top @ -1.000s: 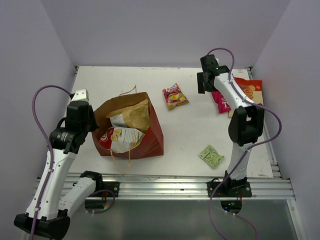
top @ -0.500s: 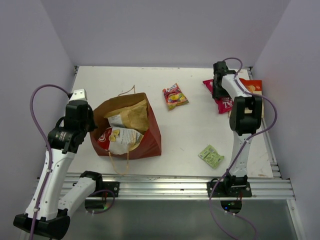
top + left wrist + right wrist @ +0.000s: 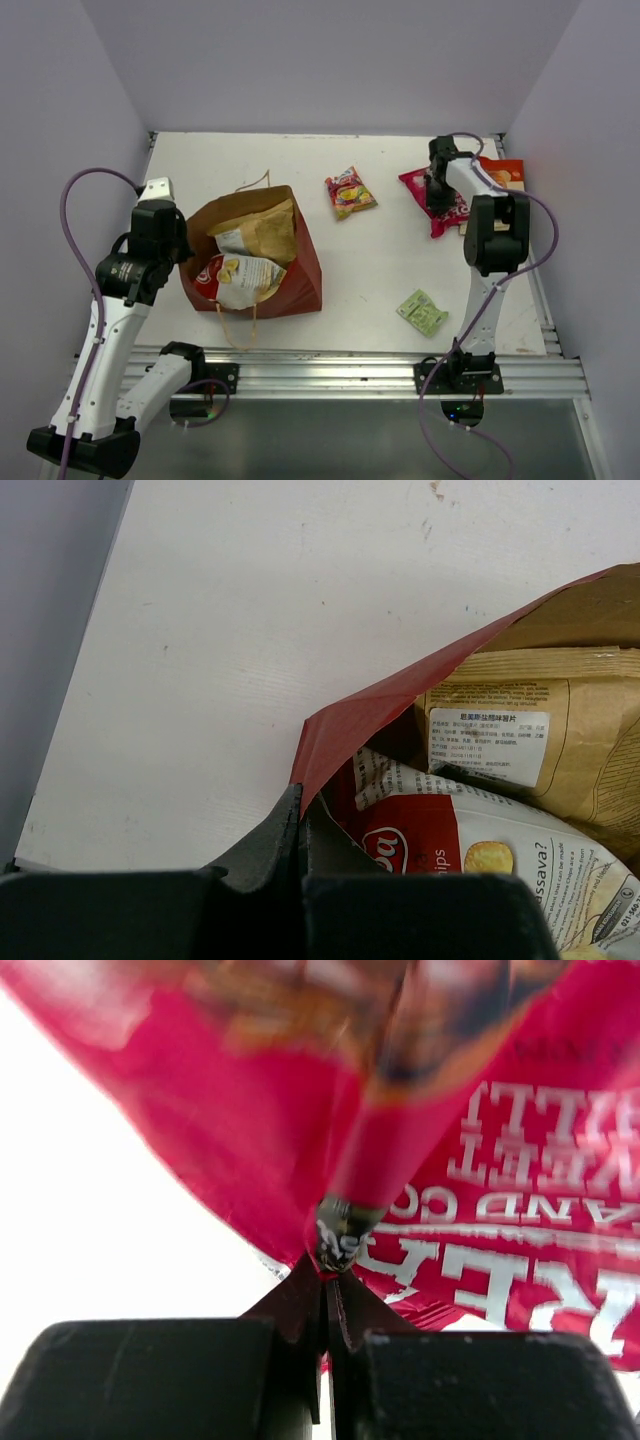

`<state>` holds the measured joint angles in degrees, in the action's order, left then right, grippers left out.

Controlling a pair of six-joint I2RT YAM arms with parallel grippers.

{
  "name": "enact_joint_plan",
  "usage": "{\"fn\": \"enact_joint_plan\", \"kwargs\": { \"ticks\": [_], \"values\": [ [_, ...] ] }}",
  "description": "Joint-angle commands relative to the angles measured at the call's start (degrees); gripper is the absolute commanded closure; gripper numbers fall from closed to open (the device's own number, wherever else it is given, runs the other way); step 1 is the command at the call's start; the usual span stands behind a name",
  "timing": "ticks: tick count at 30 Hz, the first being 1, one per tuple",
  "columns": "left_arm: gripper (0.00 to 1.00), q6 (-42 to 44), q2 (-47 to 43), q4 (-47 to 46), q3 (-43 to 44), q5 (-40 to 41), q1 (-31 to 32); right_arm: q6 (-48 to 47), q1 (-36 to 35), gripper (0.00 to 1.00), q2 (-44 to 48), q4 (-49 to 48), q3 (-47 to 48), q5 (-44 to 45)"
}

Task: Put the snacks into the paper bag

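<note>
- Right gripper (image 3: 328,1278): fingers pressed tight, pinching a creased fold of the glossy, crinkly pink-red packet (image 3: 480,1220) at the far right of the white table (image 3: 380,260).
- A flat orange packet (image 3: 507,174) lies just beside it.
- Left gripper (image 3: 300,815): fingers closed on the thin rim of the dark red-brown paper bag (image 3: 340,730).
- Inside the bag sit a matte tan kraft pouch (image 3: 590,730) and a shiny white-and-red chip packet (image 3: 450,830).
- Loose on the table are a yellow-red packet (image 3: 350,191) and a small flat green sachet (image 3: 422,311).

L claw (image 3: 302,818) on bag (image 3: 352,728) rim
</note>
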<state>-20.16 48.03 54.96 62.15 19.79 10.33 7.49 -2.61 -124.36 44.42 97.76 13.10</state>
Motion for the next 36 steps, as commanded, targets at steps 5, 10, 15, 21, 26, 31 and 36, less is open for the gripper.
{"fn": "enact_joint_plan", "kwargs": {
  "ticks": [5,10,15,21,26,31,36],
  "values": [
    [1.0,1.3,-1.2,-4.2,1.7,1.7,0.1,-0.9,-10.6,1.0,23.6,7.8,6.8,-12.9],
    [1.0,1.6,-0.9,-4.8,1.6,1.3,0.1,2.4,-24.4,1.0,24.3,14.8,28.0,-29.9],
    [1.0,1.7,-1.2,-4.9,1.1,0.4,0.1,9.3,-34.4,1.0,18.9,15.7,38.4,-43.0],
    [1.0,1.7,-1.9,-4.9,1.1,0.1,0.2,12.1,-46.4,1.0,15.4,13.7,37.5,-46.0],
    [1.0,1.7,-2.6,-4.8,1.0,-0.2,0.2,11.8,-53.4,1.0,12.5,16.0,35.8,-45.5],
    [1.0,1.7,-3.5,-4.9,0.6,-0.4,0.1,9.8,-55.7,1.0,10.5,21.7,37.0,-44.1],
    [1.0,1.7,-4.2,-4.9,0.3,-0.6,0.2,5.8,-56.2,1.0,13.3,26.9,31.8,-37.4]
  ]
}}
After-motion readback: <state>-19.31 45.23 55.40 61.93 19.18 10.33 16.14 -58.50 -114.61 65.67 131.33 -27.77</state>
